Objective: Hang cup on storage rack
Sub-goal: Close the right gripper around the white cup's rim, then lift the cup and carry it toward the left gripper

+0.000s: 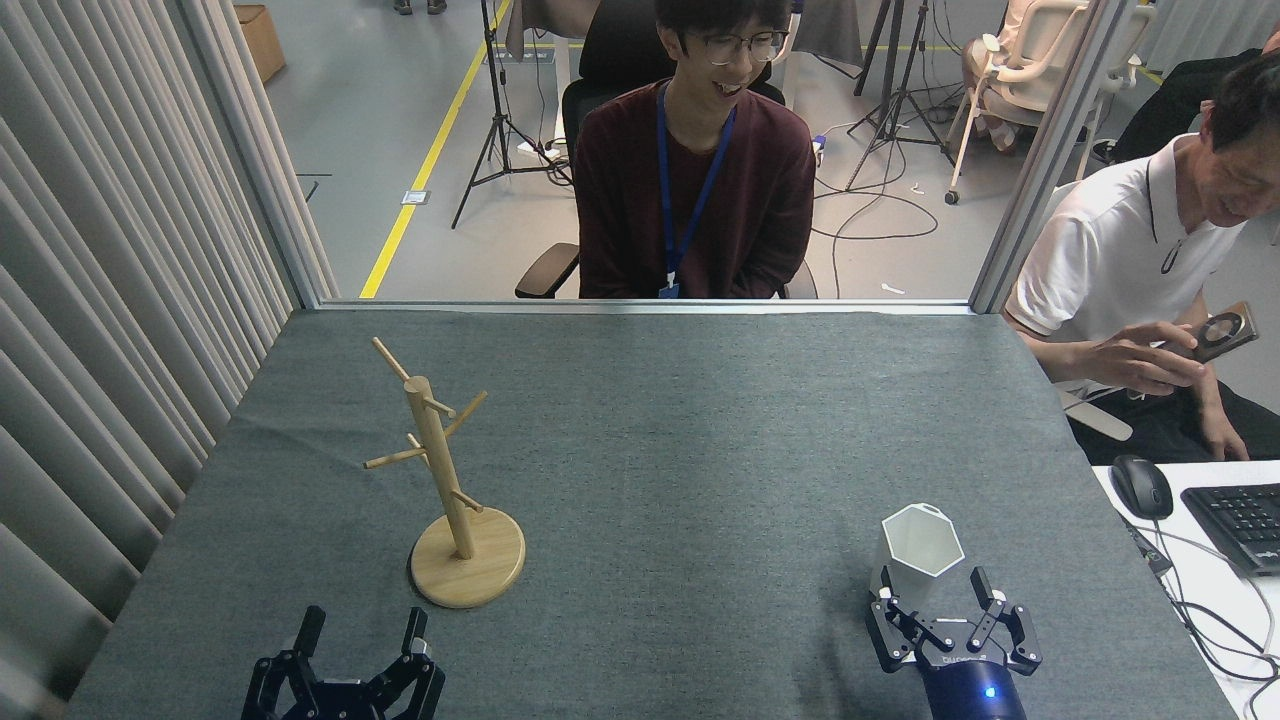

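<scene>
The white faceted cup (918, 548) stands upright on the grey table at the near right, its hexagonal rim facing up. My right gripper (934, 585) is open just in front of it, its two black fingers reaching up on either side of the cup's lower part. I cannot tell whether they touch it. The light wooden storage rack (447, 478) stands on its round base at the near left, with slanted pegs and nothing hanging on it. My left gripper (362, 630) is open at the bottom edge, in front of the rack's base and apart from it.
The grey cloth table (660, 440) is walled by a curtain on the left. One person sits behind the far edge. Another sits at the right holding a phone (1218, 331), beside a desk with a mouse (1140, 486), keyboard (1240, 512) and cables.
</scene>
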